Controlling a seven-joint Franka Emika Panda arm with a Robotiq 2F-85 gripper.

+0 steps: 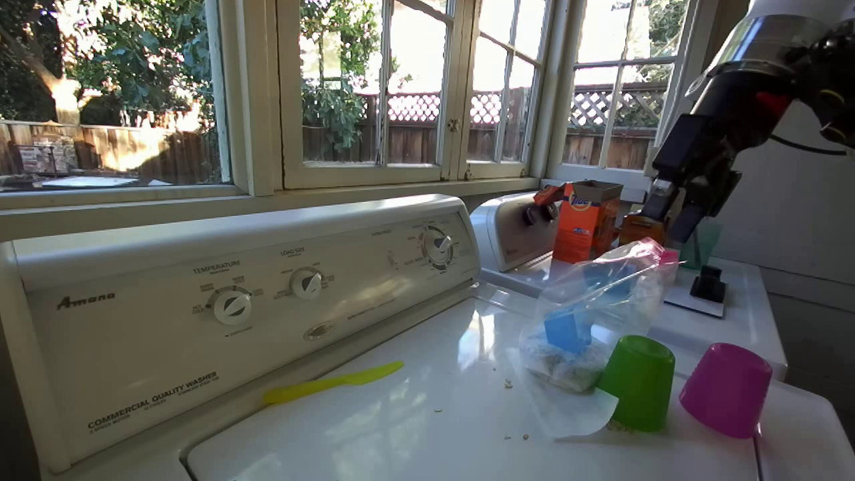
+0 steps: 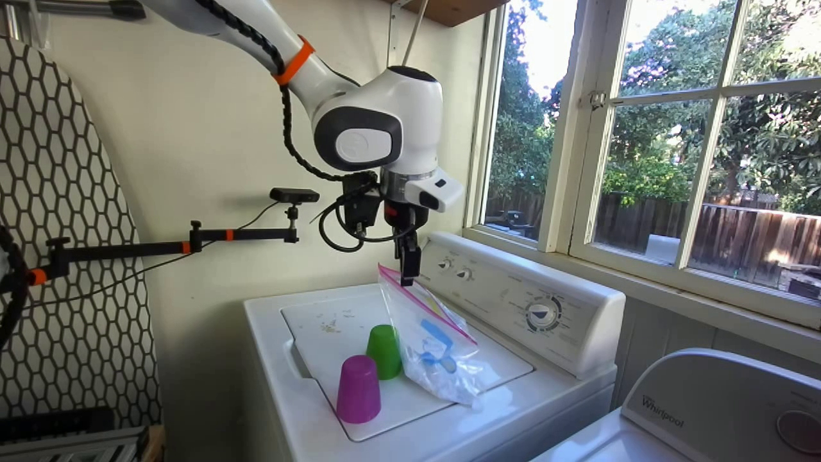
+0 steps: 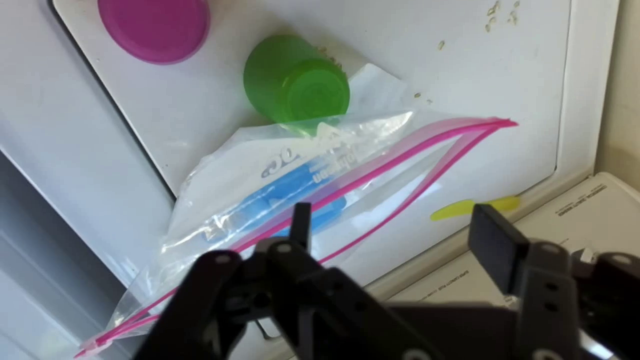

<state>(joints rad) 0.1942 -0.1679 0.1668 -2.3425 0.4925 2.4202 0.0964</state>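
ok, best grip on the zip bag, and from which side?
I'd pinch the pink zip edge of the zip bag near mid-length, on the green cup side, coming straight down. It gapes upward, so this thin edge stands apart from the opposite one; the hand is open, pointing downward.

1. Wall [image 2: 192, 147]: plain, cream-coloured, left and centre of the frame in an exterior view.
2. Shelf [image 2: 455, 11]: brown, top centre, same frame.
3. Panel [image 2: 58, 192]: hexagon-patterned, curve-edged, far left, same frame.
4. Windows [image 1: 455, 100]: white-framed, some multi-paned, upper part of the frame in both exterior views; bright daylight fills them.
5. Wooden fence [image 2: 731, 224] and leafy trees [image 2: 770, 135]: outdoors, seen through item 4.
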